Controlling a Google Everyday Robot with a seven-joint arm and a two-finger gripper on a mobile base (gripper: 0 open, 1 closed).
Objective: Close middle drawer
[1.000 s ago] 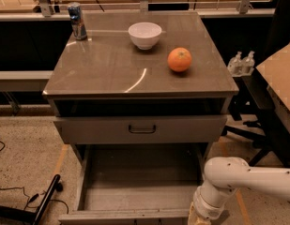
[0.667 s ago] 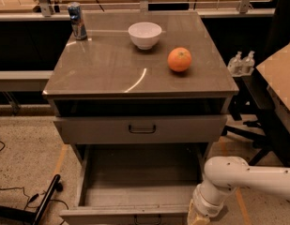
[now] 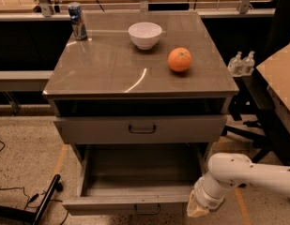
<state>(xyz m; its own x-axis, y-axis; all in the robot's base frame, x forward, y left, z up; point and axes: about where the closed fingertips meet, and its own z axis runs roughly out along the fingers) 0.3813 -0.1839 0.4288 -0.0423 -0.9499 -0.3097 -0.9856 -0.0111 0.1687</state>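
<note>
The middle drawer is pulled far out of the grey cabinet. It is long, shallow and empty, and its low front panel carries a small dark loop handle near the bottom edge of the view. My gripper hangs at the end of the white arm, which reaches in from the right. It sits right at the drawer's front right corner, level with the front panel. Above it, the taller-fronted top drawer stands slightly out. The lowest drawer is out of view.
On the cabinet top stand a blue can, a white bowl and an orange. A dark chair and two small bottles are at the right. A black bar lies on the floor at the left.
My arm has shifted a little toward the cabinet, bringing the gripper closer to the middle drawer's front right corner. The drawer has moved in a little.
</note>
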